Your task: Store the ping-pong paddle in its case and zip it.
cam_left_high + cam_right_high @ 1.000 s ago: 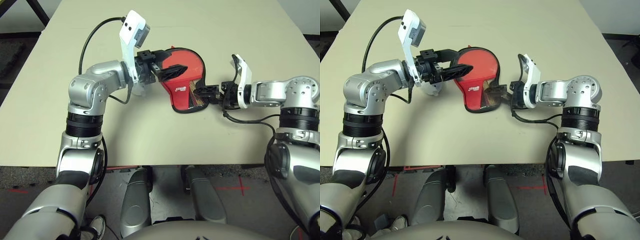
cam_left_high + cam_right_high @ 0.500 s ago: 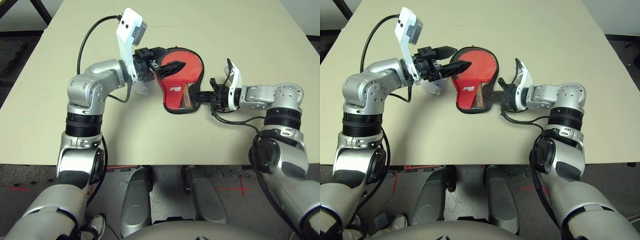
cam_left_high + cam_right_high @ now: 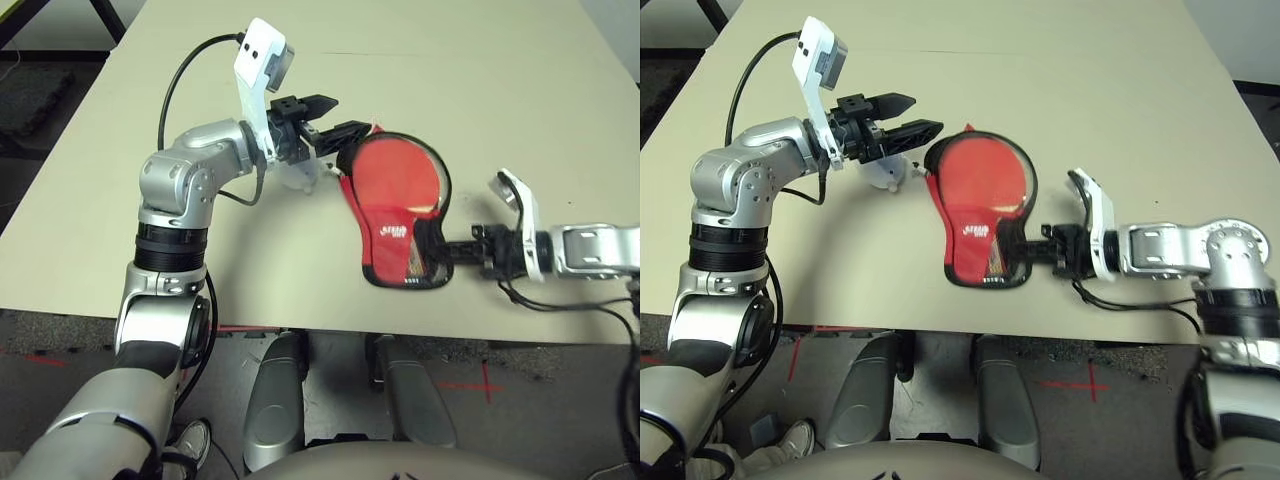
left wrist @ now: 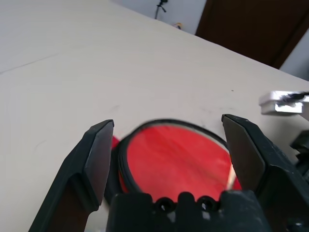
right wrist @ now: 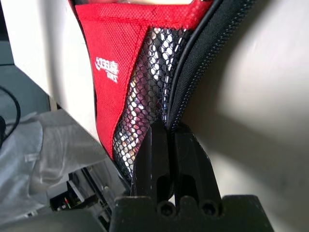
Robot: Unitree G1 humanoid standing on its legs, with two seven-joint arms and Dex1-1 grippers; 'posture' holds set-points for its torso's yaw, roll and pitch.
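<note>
Red fabric with a black zipper edge: the case lies flat on the table, its narrow end close to the near edge, mesh pocket and white logo facing up. The paddle sits inside it; its red face shows through the open mouth at the round end, and the zipper there is not yet closed.

My right gripper is pinched fully shut on the black zipper edge at the case's narrow end, beside the mesh. I cannot tell whether I have the zipper pull itself or only the tape.

My left gripper hangs with its fingers spread as wide as they go, holding nothing, just beside the round end of the case but apart from it.

The risks, as I judge them:
- Nothing pins the case down, so any pull from my right gripper may drag the whole case instead of running the zipper.
- The narrow end is near the table edge; more drag that way could tip it off.
- If I hold only tape, the grip may slip.
- The paddle could slide out of the open mouth.
</note>
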